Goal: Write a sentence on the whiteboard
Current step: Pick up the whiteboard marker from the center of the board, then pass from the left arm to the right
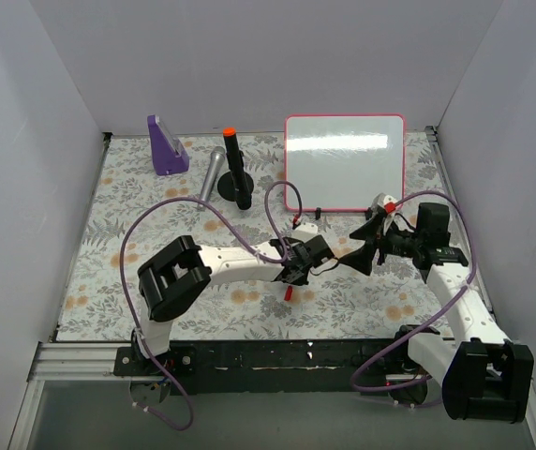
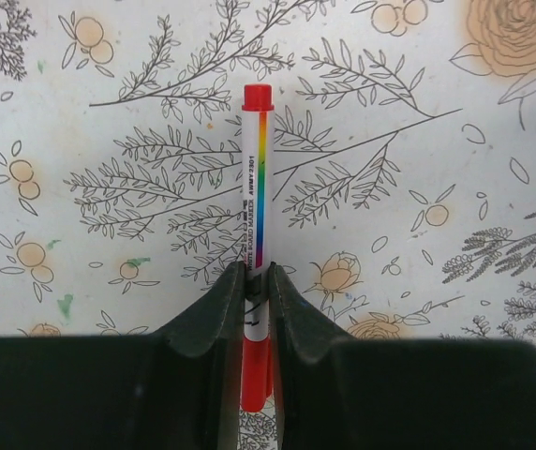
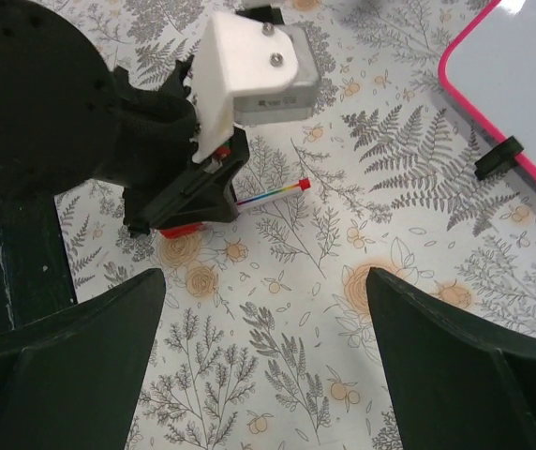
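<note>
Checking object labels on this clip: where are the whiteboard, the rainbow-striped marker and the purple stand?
whiteboard [image 1: 345,161], top view, middle of its white face.
rainbow-striped marker [image 2: 254,178], left wrist view, mid barrel.
purple stand [image 1: 168,155], top view, its lower body.

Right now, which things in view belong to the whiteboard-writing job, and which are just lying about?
In the job:
- whiteboard, nothing written on it
- red-capped marker, clamped in the left gripper
- right gripper, open and empty

Lying about:
- purple wedge
- silver cylinder
- orange-capped black pen, upright in a black base
</note>
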Available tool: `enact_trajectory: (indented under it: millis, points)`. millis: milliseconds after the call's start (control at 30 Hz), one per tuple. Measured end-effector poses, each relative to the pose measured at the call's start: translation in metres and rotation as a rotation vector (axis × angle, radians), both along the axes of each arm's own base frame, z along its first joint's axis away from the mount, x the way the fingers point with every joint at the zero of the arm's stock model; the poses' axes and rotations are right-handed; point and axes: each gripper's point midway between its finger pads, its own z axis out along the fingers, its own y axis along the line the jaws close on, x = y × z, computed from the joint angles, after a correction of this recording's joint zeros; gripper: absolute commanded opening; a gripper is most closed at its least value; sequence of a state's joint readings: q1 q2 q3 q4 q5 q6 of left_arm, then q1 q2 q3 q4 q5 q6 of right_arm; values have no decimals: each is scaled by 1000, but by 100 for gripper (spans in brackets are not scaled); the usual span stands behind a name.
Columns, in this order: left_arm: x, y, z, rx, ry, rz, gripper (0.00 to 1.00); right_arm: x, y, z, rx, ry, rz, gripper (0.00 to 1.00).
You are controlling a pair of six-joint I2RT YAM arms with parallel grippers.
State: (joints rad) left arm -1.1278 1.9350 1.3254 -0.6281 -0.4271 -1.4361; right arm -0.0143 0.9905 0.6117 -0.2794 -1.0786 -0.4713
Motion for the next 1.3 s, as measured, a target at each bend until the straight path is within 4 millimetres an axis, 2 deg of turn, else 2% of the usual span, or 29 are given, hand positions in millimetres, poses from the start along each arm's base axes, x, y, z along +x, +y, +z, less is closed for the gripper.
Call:
enact_trajectory:
  millis: [133,267,467,567,767,1000,1167,1267,1300]
  points:
    - [5,-2,9,-35,-63,-77,0,1,3,-10,59,109,-45,95]
    - [9,-6,29,-91,-132,-146,0,0,9,-20,134,246,-102,95]
    - [15,-32,61,-213,-212,-248,0,3,27,-25,173,376,-138,94]
    - [13,-41,65,-249,-218,-288,0,6,33,-30,181,436,-156,92]
    - [6,-57,71,-314,-215,-367,0,9,36,-45,187,553,-196,81]
    - [2,-62,71,-338,-203,-404,0,9,38,-48,191,593,-211,64]
    - [-4,-71,75,-376,-197,-434,0,8,39,-52,191,622,-218,57]
    - [-5,-73,77,-389,-197,-443,0,9,39,-52,192,624,-219,48]
    - [-5,-74,77,-392,-198,-445,0,10,39,-52,193,623,-219,40]
